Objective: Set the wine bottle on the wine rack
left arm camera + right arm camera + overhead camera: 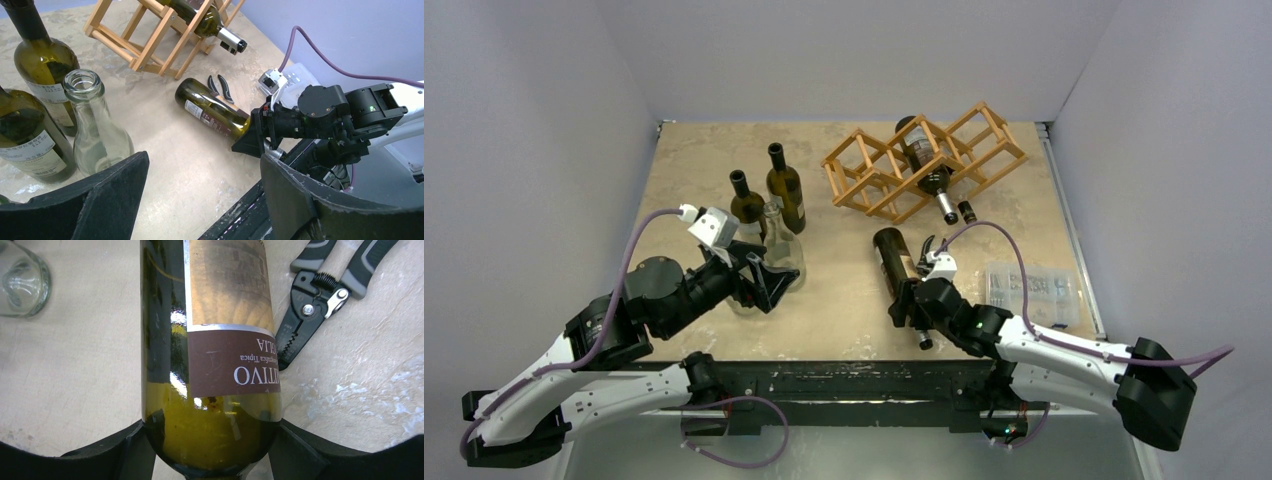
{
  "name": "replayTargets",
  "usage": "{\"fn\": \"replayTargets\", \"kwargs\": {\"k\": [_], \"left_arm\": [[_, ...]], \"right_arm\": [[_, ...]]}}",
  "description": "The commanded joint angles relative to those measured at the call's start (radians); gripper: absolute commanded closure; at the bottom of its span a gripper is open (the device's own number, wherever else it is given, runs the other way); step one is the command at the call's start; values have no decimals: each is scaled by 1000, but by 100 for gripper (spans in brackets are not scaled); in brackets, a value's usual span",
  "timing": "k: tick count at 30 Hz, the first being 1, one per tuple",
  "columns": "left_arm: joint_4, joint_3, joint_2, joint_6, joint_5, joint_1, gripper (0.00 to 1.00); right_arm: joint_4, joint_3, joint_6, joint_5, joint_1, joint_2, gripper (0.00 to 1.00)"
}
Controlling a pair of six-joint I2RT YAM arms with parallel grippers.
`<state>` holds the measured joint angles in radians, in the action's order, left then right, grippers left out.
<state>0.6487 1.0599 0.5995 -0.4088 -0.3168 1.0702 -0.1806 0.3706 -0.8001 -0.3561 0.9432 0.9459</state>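
Table (844, 310) – beige, marbled top, arms bolted at the near edge.

Wine rack (152, 42) – far right of the table, set askew. A dark bottle (924, 160) lies through one of its middle cells, neck pointing toward the near edge.

Wine bottle (892, 262) – on its side on the table, nearer the arms than the rack and close to it. Its base points toward the rack and its shoulder end toward the right arm.

Right gripper (909, 290) – clamped on the wine bottle at the shoulder end, one black finger pressed against each side of the glass.

Left gripper (202, 195) – jaws spread wide, nothing between them, just beside a clear glass bottle (782, 250).

Two dark green bottles (786, 190) stand upright just behind the clear one, left of centre.

Clear plastic box (1029, 285) – right side of the table, beyond the right arm.

Pliers (320, 295) – flat on the table, close against the wine bottle's right side. Whether they touch it cannot be told.
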Motion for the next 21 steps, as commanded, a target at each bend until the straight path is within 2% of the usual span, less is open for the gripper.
{"fn": "replayTargets", "kwargs": {"k": [1, 21], "left_arm": [[-50, 2, 9, 7, 14, 5, 18], [-47, 3, 10, -1, 30, 5, 18]], "right_arm": [[110, 40, 27, -130, -5, -36, 100], [171, 107, 226, -93, -136, -6, 100]]}}
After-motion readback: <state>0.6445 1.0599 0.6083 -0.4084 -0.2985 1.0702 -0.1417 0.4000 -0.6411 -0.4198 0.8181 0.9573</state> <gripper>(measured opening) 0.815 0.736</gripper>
